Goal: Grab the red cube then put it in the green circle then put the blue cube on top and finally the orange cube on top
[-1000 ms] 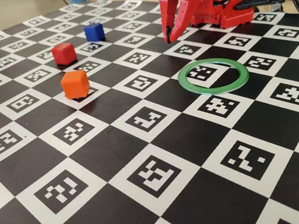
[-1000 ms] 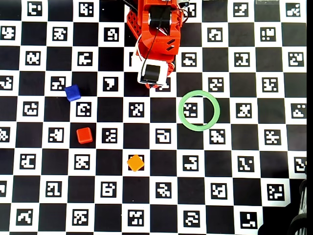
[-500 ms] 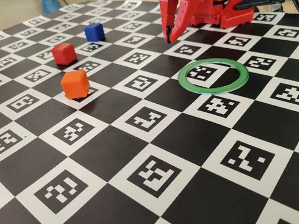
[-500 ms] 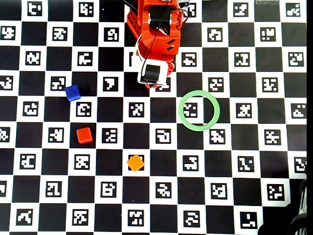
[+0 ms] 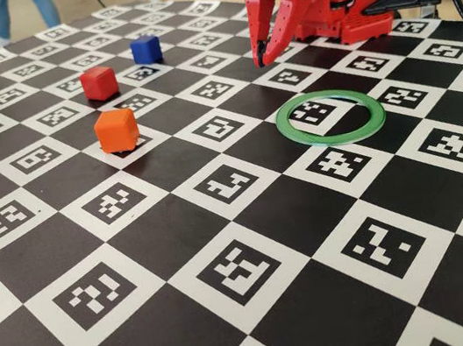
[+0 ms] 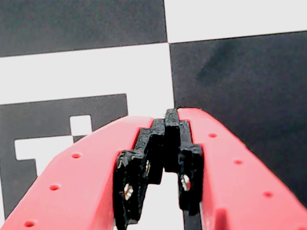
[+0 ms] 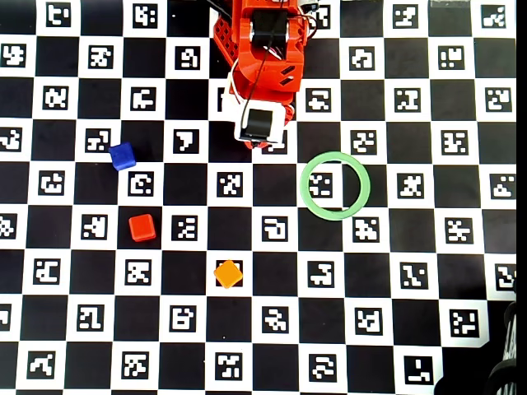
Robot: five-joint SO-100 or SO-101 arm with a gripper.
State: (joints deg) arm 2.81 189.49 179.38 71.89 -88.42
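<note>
Close to the arm's base, the pincer hangs with tips pressed together and empty; first step, fetching the red cube, looks unstarted. That cube sits well apart, down-left of it in the overhead view, the green circle near, lower right; next, spread and reach over

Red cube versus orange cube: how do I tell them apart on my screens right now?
Colour: the red cube is a darker red; the orange cube is lighter, bright orange.
Pose: in the overhead view the red cube sits nearly square to the board's grid, while the orange cube is turned diagonally.
Place: in the overhead view the red cube lies further left, nearer the blue cube; the orange cube lies lower and nearer the middle.
Shared: similar size, both free on the board, outside the green circle.
</note>
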